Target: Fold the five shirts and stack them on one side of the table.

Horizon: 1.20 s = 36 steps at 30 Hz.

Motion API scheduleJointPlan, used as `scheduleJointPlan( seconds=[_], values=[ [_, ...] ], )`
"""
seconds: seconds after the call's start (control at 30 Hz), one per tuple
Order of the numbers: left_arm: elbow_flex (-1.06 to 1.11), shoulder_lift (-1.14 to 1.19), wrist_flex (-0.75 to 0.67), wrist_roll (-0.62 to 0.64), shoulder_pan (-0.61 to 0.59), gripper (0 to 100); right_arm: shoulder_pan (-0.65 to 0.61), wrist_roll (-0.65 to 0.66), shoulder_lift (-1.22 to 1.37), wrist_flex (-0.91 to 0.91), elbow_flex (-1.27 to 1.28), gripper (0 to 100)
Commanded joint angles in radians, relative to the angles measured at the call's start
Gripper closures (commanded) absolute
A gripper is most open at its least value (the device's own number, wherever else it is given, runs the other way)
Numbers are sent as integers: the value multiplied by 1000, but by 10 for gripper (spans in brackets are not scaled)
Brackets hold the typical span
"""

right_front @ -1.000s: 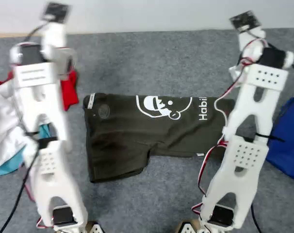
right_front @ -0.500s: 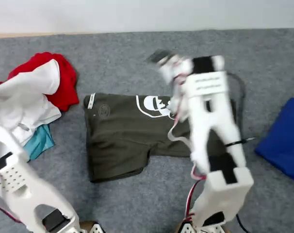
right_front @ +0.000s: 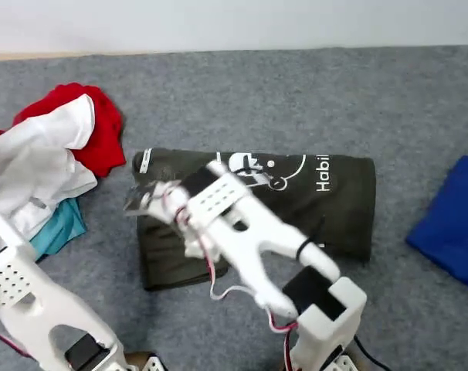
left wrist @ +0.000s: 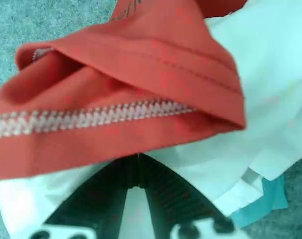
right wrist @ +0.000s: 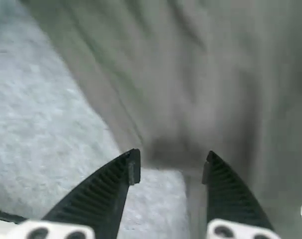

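Nearest me, the left arm [right_front: 22, 297] stands at the near-left corner of the table [right_front: 296, 100]. The left end effector [left wrist: 138, 167] has its tips drawn together, close up against the heap of unfolded shirts. I cannot tell whether any cloth is pinched between them. From near centre the right arm [right_front: 249, 232] leans away and to the left. The right end effector [right wrist: 168, 167] is spread wide with nothing in it, poised over the near edge of the olive shirt [right_front: 327, 209], just where cloth meets bare table. That shirt lies flat mid-table, partly folded, its near-left portion sticking out toward me. I judge it light, limp and quick to sag. The felt-like table cover will likely drag at it, so a lifted edge may trail and crease rather than slide. I would take it at that near edge, close to a corner, biting deep enough to catch every layer, and carry it low across. On the left, the teal shirt [right_front: 58, 224] lies nearest, the white shirt [left wrist: 270, 99] is draped over it, and the red shirt [left wrist: 141, 74] is bunched farthest back. All three are soft and tangled, so I would pick by a hem or collar. The blue shirt [right_front: 450, 224] lies at the right edge, well apart.
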Motion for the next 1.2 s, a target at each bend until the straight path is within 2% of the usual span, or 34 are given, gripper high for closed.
scheduleJointPlan(
  seconds=[0.0, 0.2, 0.93, 1.17],
  values=[
    [-8, -17, 18, -9, -8, 994, -90, -12, -53, -10, 2, 768],
    [-8, -17, 20, -6, -8, 994, -163, -12, -39, -30, 14, 768],
    [-7, -18, 21, -6, -8, 994, -159, -5, 240, -105, -28, 775],
    [-7, -18, 21, -6, -8, 994, -142, 63, 305, -70, -92, 970]
  ],
)
